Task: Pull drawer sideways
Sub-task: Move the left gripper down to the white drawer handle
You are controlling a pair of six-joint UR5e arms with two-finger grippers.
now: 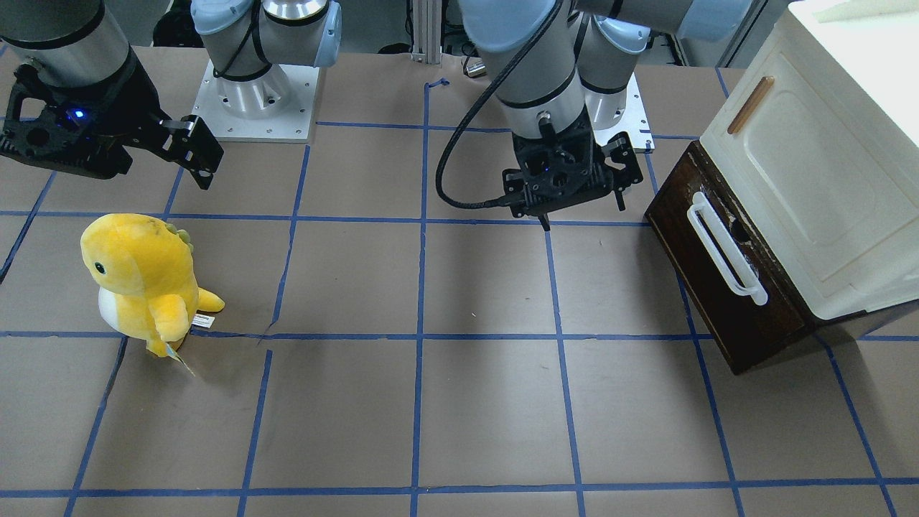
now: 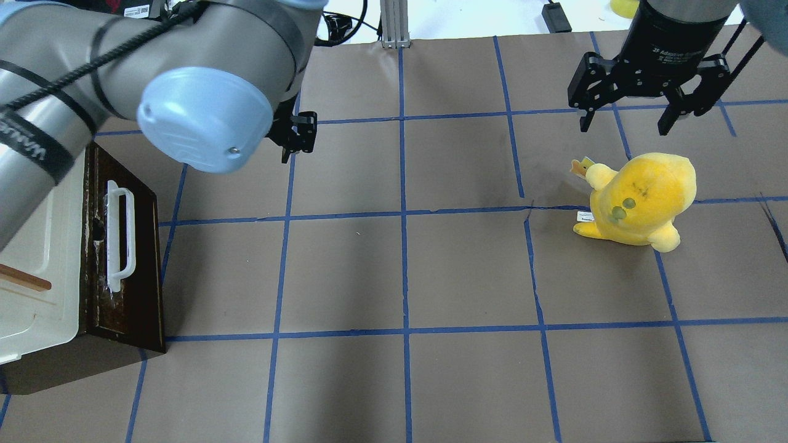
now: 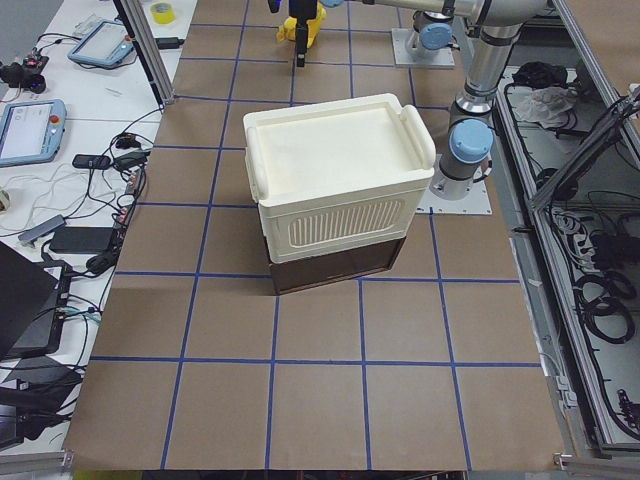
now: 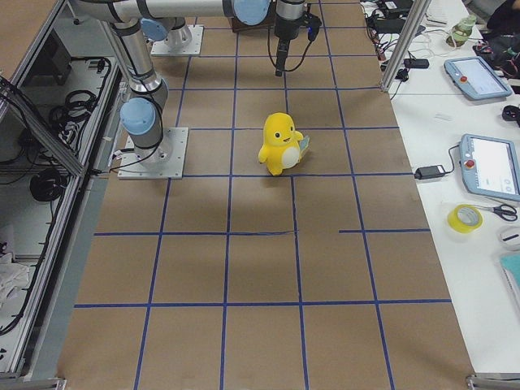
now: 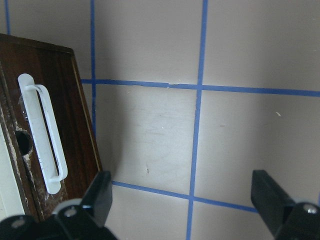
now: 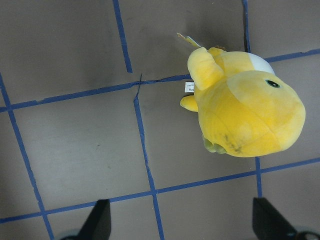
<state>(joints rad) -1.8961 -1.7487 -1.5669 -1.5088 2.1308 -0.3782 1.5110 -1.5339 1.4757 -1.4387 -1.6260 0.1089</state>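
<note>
The drawer (image 1: 707, 287) has a dark brown front and a long white bar handle (image 1: 725, 248). It sits under the cream cabinet (image 1: 811, 165) at the table's end on my left, and none of its inside shows. It also shows in the overhead view (image 2: 138, 271) and the left wrist view (image 5: 70, 125). My left gripper (image 1: 581, 210) is open and empty, hanging above the table a short way from the drawer front; its fingers (image 5: 100, 192) stand wide apart. My right gripper (image 2: 623, 126) is open and empty, far from the drawer.
A yellow plush dinosaur (image 2: 640, 200) stands on the table just below my right gripper, also in the right wrist view (image 6: 245, 107). The cabinet door has a small brown wooden handle (image 1: 750, 104). The table is brown paper with a blue tape grid.
</note>
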